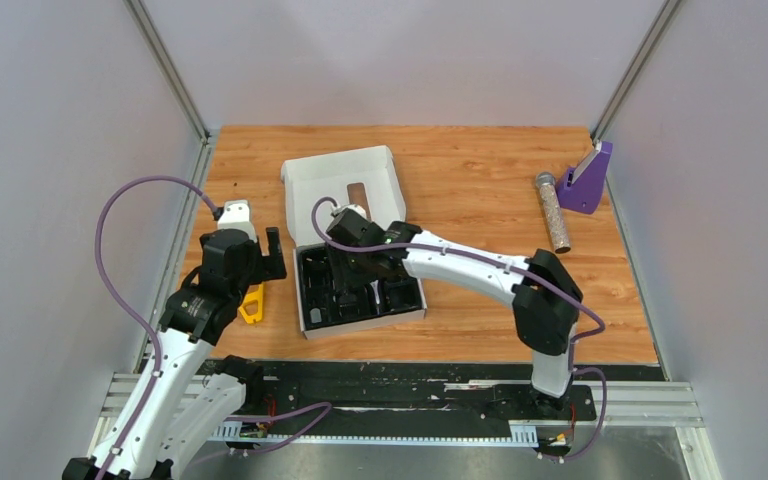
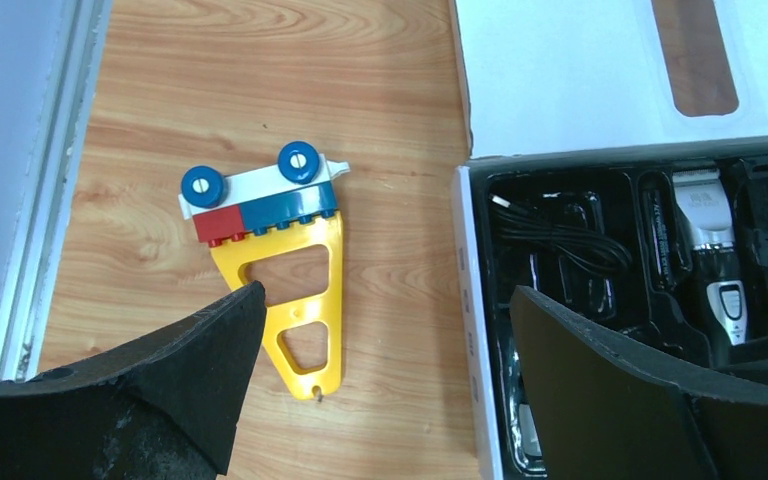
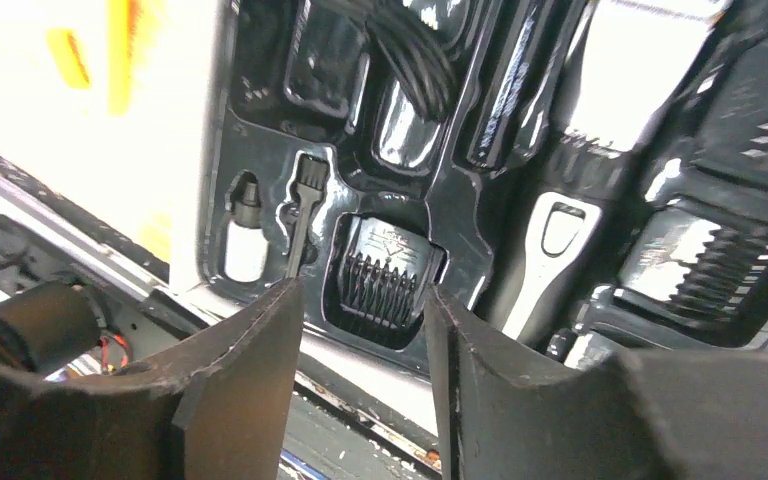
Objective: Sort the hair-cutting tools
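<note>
Left hand [image 2: 385, 300], spread, hovers over the yellow piece [image 2: 290, 290] on the tabletop [image 2: 260, 100], just left of the box [image 1: 307, 322]. Right hand [image 3: 363, 305], also spread and the nearer one, hangs above the box. The comb guard [image 3: 382, 275] lies directly beneath its gap, apparently at the near edge.
</note>
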Robot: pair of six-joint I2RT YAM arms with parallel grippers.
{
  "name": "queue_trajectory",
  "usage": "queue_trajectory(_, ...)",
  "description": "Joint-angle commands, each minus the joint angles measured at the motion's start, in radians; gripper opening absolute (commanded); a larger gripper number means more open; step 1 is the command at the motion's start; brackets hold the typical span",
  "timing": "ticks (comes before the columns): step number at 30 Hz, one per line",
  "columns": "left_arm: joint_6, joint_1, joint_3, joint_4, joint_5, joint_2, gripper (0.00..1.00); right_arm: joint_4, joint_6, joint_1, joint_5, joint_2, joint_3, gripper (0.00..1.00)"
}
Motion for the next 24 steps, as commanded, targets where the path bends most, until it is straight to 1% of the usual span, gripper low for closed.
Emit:
queue_trajectory(1,-0.058,0.006,-0.003,0.046,0.066,0.012,1.0,0.063,-0.069,-0.059,0.081,-0.148,-0.022,0.52)
queue_trajectory(3,-0.106,0.006,-0.012,0.068,0.125,0.039,1.0,0.062,-0.067,-0.118,0.081,-0.179,-0.058,0.57)
queue_trajectory(8,-0.207,0.006,-0.05,0.156,0.263,0.127,1.0,0.089,-0.046,-0.306,-0.013,-0.24,-0.211,0.66)
queue_trajectory(12,-0.254,0.006,-0.08,0.22,0.336,0.214,1.0,0.208,-0.027,-0.408,-0.176,-0.311,-0.369,0.67)
queue_trajectory(16,-0.288,0.006,-0.1,0.241,0.393,0.306,1.0,0.321,-0.012,-0.461,-0.313,-0.348,-0.483,0.68)
queue_trajectory(24,-0.343,0.006,-0.161,0.286,0.426,0.378,1.0,0.466,0.035,-0.526,-0.472,-0.309,-0.575,0.66)
